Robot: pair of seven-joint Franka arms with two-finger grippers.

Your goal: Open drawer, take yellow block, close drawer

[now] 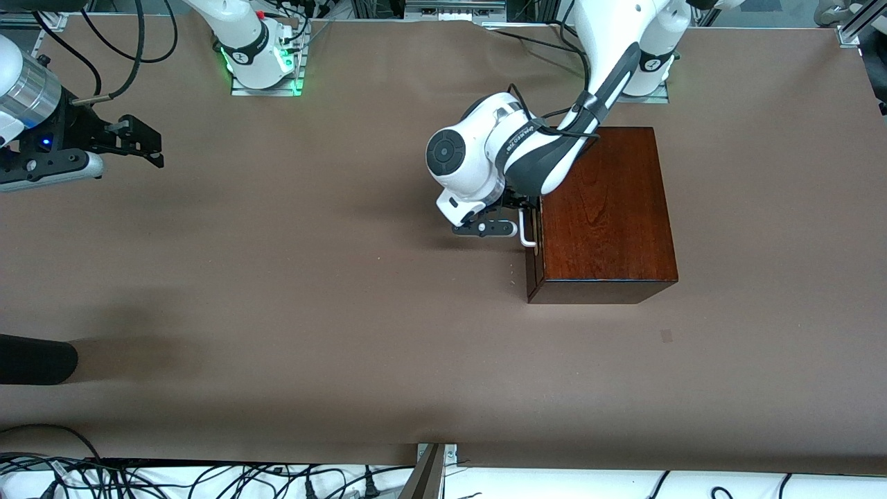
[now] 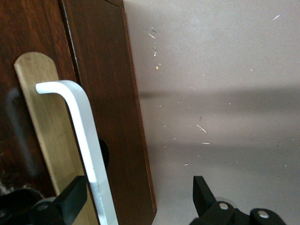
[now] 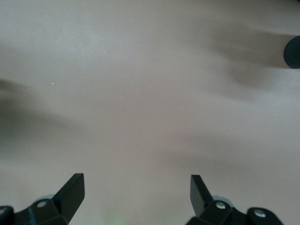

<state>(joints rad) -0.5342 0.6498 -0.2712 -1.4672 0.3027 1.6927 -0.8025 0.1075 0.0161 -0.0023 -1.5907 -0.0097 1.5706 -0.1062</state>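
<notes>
The glossy mahogany box [image 1: 606, 208] stands toward the left arm's end of the table. Its drawer looks shut; the dark front [image 2: 110, 108] faces the right arm's end. The white bar handle [image 1: 527, 235] runs along that front. My left gripper [image 1: 528, 212] is at the handle, open. In the left wrist view the handle [image 2: 82, 136] lies between the fingers [image 2: 72, 197], close to one of them, and the gripper [image 2: 138, 185] is not closed on it. My right gripper [image 1: 135, 142] waits open and empty over bare table [image 3: 136, 187]. The yellow block is hidden.
A black rounded object [image 1: 34, 359] lies at the table's edge toward the right arm's end, nearer to the front camera; it also shows in the right wrist view [image 3: 293, 51]. Cables run along the near table edge [image 1: 208, 478]. The brown table [image 1: 312, 277] stretches in front of the drawer.
</notes>
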